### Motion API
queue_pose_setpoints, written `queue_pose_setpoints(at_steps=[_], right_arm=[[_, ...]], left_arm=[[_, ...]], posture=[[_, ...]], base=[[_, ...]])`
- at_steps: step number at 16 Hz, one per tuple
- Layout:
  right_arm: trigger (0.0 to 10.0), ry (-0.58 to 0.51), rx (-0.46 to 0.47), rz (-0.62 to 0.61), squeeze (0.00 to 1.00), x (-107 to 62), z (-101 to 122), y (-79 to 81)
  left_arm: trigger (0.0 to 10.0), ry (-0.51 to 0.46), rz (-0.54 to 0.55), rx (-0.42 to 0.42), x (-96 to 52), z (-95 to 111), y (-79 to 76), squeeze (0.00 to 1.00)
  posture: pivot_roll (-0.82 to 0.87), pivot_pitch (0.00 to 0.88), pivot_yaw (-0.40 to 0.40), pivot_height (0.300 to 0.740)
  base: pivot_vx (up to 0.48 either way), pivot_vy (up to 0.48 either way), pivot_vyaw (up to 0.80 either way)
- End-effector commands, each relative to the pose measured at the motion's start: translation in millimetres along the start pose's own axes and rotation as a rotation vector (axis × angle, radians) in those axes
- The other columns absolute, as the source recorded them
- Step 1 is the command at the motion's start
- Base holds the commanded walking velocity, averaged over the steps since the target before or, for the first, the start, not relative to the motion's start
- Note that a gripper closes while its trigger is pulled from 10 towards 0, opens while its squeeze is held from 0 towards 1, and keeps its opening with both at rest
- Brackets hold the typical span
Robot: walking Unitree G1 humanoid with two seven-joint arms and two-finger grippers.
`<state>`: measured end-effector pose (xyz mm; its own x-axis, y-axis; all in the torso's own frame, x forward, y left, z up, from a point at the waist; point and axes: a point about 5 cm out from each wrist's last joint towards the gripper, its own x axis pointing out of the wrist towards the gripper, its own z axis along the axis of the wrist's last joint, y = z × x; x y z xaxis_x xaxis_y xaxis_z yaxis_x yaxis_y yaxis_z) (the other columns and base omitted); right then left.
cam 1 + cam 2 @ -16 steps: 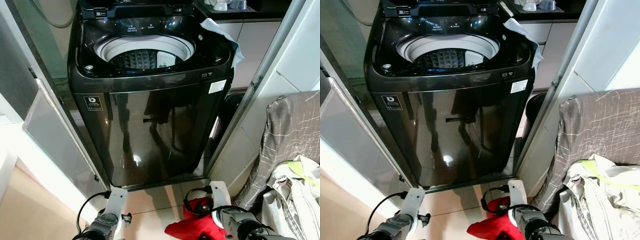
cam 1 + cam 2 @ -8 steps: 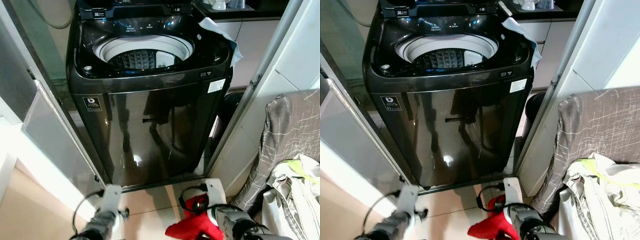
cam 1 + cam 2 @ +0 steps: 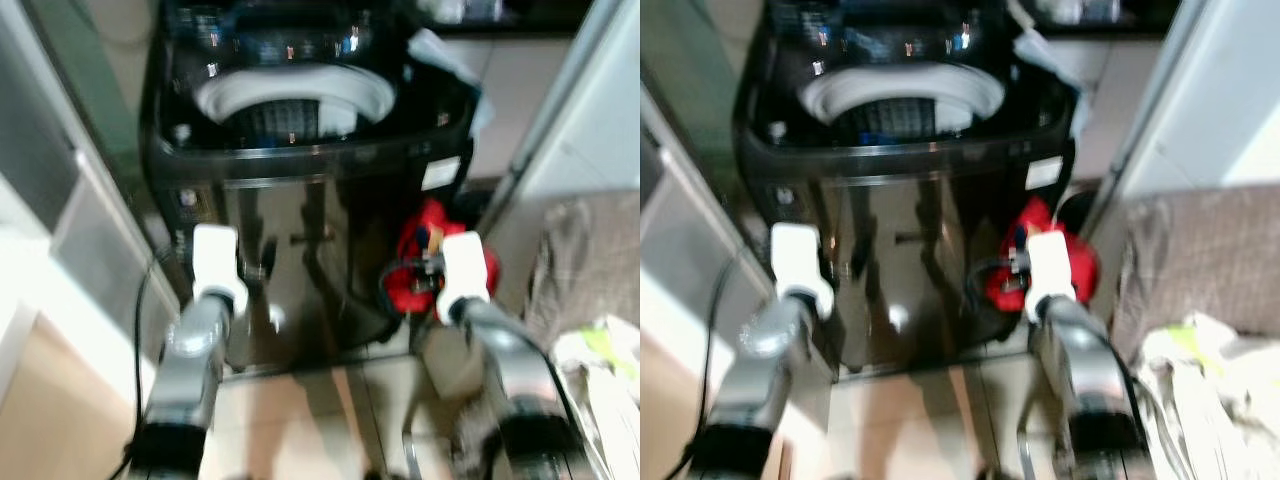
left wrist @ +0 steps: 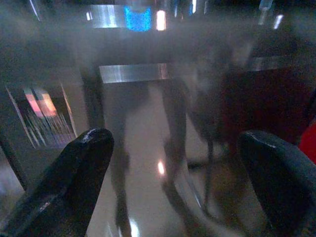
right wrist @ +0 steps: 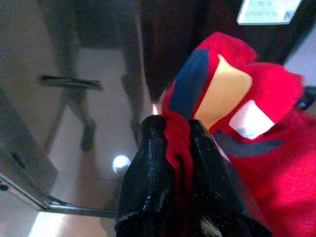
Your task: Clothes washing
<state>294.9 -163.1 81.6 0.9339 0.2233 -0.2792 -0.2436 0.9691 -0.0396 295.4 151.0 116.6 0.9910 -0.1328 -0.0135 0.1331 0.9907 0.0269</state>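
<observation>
You are facing a dark, glossy top-loading washing machine [image 3: 300, 250] with its lid up and the pale ring of the drum [image 3: 292, 95] showing at the top. It stands in a narrow alcove on a pale tiled floor [image 3: 310, 420], which its shiny front panel mirrors. A white cloth [image 3: 440, 55] is draped over the machine's back right corner. On your right there is a white door frame [image 3: 570, 110], and low beside it a grey patterned fabric [image 3: 1210, 250] and a heap of light laundry [image 3: 1200, 370]. The head views are blurred.

Your right gripper [image 5: 173, 143] is raised in front of the machine's lower right front, its two black fingers clamped together on a fold of the red garment [image 5: 247, 123]. The garment has dark blue and cream patches, bunches around the fingers, and hangs off the floor.

Your left gripper [image 4: 177, 163] is raised toward the machine's left front, fingers spread wide apart with nothing between them.
</observation>
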Motion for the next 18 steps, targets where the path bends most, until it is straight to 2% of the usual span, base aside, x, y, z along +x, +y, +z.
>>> queue_pose_setpoints(at_steps=[1, 3, 4, 5, 6, 8, 10, 11, 13, 15, 16, 17, 18], right_arm=[[10.0, -0.085, 0.044, 0.016, 0.0, -18.0, 11.7, -2.8], [10.0, -0.129, 0.048, 0.059, 0.0, -40.5, 17.4, 2.9], [10.0, -0.189, 0.064, 0.061, 0.0, -60.9, 28.3, 5.9], [10.0, -0.217, 0.067, 0.07, 0.0, -64.7, 32.4, 6.9], [10.0, -0.271, 0.062, 0.089, 0.0, -71.3, 42.1, 9.6], [10.0, -0.361, 0.036, 0.081, 0.0, -71.5, 62.2, 12.7], [10.0, -0.39, -0.01, 0.077, 0.0, -65.2, 70.9, 15.4], [10.0, -0.388, -0.01, 0.067, 0.0, -65.0, 70.8, 13.4], [10.0, -0.369, 0.006, 0.051, 0.0, -61.3, 56.3, 6.0], [10.0, -0.405, -0.033, 0.059, 0.0, -60.1, 52.1, 5.4], [10.0, -0.499, -0.13, 0.028, 0.0, -63.7, 56.6, 0.0], [10.0, -0.527, -0.173, 0.018, 0.0, -64.9, 57.0, -2.0], [10.0, -0.505, -0.18, 0.022, 0.0, -61.6, 48.7, -4.2]], left_arm=[[10.0, -0.051, 0.016, 0.069, -10.9, 13.8, 3.5, 0.0], [10.0, -0.083, 0.033, 0.068, -25.6, 24.8, 5.1, 0.0], [10.0, -0.102, 0.008, 0.08, -43.0, 33.9, -1.4, 0.0], [10.0, -0.114, 0.0, 0.096, -47.1, 36.8, -3.5, 0.0], [10.0, -0.126, -0.012, 0.075, -53.9, 43.7, -8.3, 0.0], [10.0, -0.197, 0.016, 0.096, -52.2, 55.9, -11.4, 0.0], [10.0, -0.188, 0.029, 0.107, -47.4, 49.3, -11.0, 0.0], [10.0, -0.181, 0.025, 0.114, -48.1, 48.4, -11.6, 0.0], [10.0, -0.156, 0.033, 0.117, -50.9, 45.3, -9.5, 0.0], [10.0, -0.146, 0.037, 0.131, -48.8, 40.2, -8.3, 0.0], [10.0, -0.196, 0.058, 0.179, -48.4, 43.4, -8.1, 0.0], [10.0, -0.219, 0.065, 0.197, -48.3, 45.0, -8.4, 0.0], [10.0, -0.26, 0.08, 0.242, -49.6, 46.7, -8.1, 0.0]], posture=[[-0.01, 0.0, -0.028, 0.74], [-0.01, 0.0, -0.029, 0.74], [-0.01, 0.002, -0.031, 0.74], [-0.01, 0.002, -0.031, 0.74], [-0.01, 0.002, -0.031, 0.74], [-0.01, 0.0, -0.033, 0.74], [-0.01, 0.0, -0.028, 0.74], [-0.01, 0.0, -0.026, 0.74], [-0.01, 0.001, -0.015, 0.74], [-0.01, 0.0, -0.022, 0.74], [0.0, 0.0, -0.031, 0.74], [0.0, 0.0, -0.034, 0.74], [0.0, 0.0, -0.039, 0.74]], base=[[0.0, 0.0, 0.0], [0.0, 0.0, 0.0], [0.0, 0.0, 0.0], [0.0, 0.0, 0.0], [0.0, 0.0, 0.0], [0.0, 0.0, 0.0], [0.0, 0.0, 0.0], [0.0, 0.0, 0.0], [0.0, 0.0, 0.0], [0.0, 0.0, 0.0], [0.0, 0.0, 0.0], [0.0, 0.0, 0.0], [0.0, 0.0, 0.0]])
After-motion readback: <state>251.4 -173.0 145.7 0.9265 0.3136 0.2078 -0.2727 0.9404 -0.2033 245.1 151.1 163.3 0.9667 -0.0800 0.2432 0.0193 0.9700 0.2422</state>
